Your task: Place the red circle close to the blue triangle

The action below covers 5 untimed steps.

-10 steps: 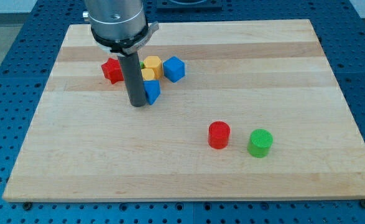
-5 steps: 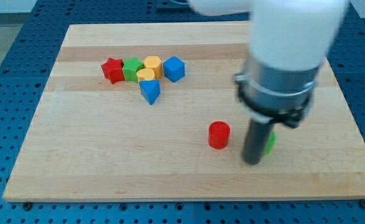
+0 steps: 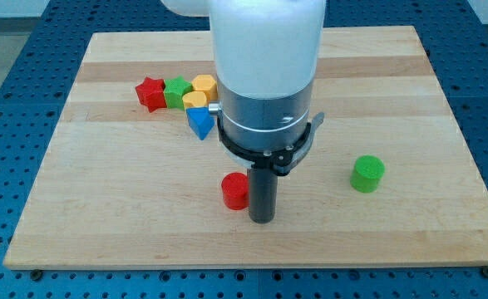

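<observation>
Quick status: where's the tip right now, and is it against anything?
My tip: down on the board, pressed against the view's right side of the red circle. No pincer, so it holds nothing. The blue triangle lies toward the view's upper left.

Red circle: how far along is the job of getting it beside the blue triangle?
Done: nothing final yet. In hand: my tip sits against the red circle on its right side, placed to push. Left: the circle lies apart from the blue triangle, toward the view's bottom.
</observation>
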Each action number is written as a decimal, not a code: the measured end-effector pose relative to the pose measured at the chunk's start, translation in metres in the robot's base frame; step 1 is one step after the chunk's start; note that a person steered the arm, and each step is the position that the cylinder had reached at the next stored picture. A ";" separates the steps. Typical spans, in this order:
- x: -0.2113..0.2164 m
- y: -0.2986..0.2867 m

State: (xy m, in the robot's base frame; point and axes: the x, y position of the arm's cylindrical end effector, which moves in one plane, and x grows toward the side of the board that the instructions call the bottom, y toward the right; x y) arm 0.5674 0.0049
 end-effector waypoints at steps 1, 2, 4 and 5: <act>-0.016 -0.002; -0.026 -0.024; -0.015 -0.029; -0.015 -0.046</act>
State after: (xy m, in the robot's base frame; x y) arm 0.5522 -0.0414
